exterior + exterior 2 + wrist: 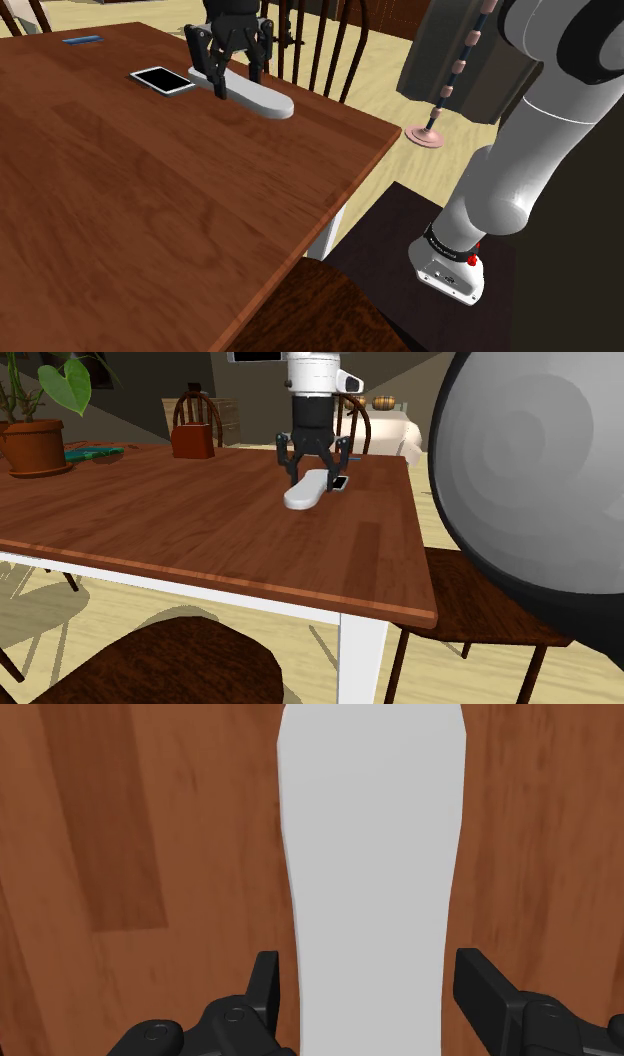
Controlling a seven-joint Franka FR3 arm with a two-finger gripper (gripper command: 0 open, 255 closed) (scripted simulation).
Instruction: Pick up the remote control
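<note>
Claw point(370, 976) stands open astride the long grey remote control point(370, 824), gripping nothing; shoulder view adds a black white-rimmed phone point(162, 80) beside it on the brown wooden surface point(150, 220).

— How much of the remote point(370, 854) can you see from the wrist?
— Only its middle. Both ends run past the picture's edges.
— And from the shoulder?
— My pincer point(237, 85) stands in front of part of it. The blue thing point(83, 39) near the bench's point(150, 200) far edge is too small to name.
— The other camera?
— My own grey arm point(530, 482) blocks that view's right side, and the phone point(341, 482) is mostly hidden behind my pincer.
</note>
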